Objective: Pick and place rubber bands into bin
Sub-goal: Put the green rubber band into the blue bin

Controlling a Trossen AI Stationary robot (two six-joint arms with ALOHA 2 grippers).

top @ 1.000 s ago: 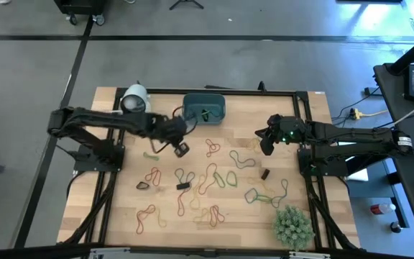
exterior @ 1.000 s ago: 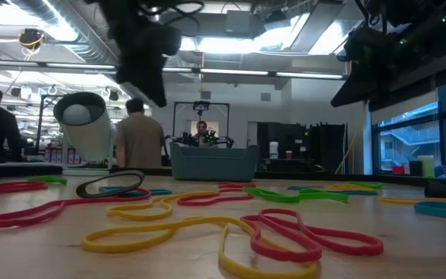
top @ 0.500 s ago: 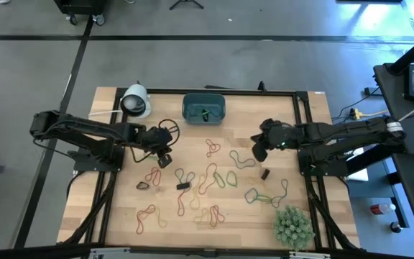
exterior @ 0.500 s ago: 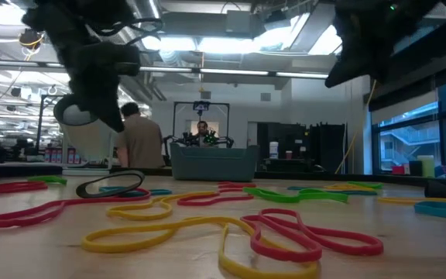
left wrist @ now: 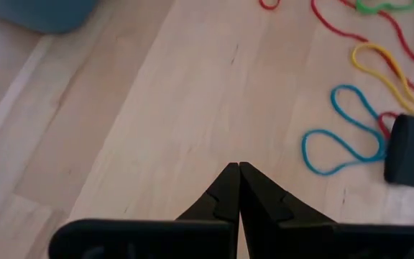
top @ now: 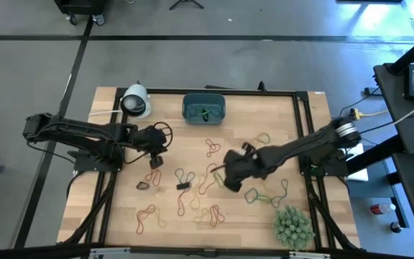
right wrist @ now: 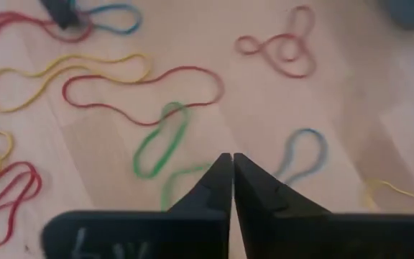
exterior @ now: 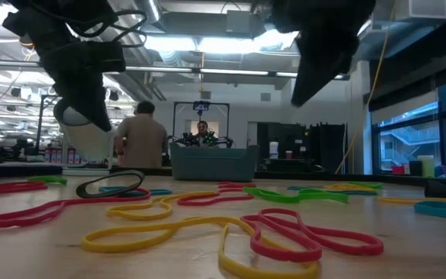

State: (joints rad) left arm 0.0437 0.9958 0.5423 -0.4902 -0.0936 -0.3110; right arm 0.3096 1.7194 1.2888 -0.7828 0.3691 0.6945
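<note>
L gripper (top: 157, 159) shut, hovering at desk's left-centre; R gripper (top: 230, 175) shut too, arm stretched to desk's middle.

Grey concrete floor (top: 214, 65) around a pale wood counter (top: 264, 115) framed in black. Dark desk (top: 408, 79) at the right edge, cables beneath. Beyond the counter: open workshop, exposed ceiling ducts (exterior: 45, 15), long strip lights (exterior: 238, 74), tall windows (exterior: 420, 128) at right, dark cabinets (exterior: 300, 147) along the far wall. One person (exterior: 142, 139) standing with back turned, another (exterior: 201, 133) seated farther off.
</note>
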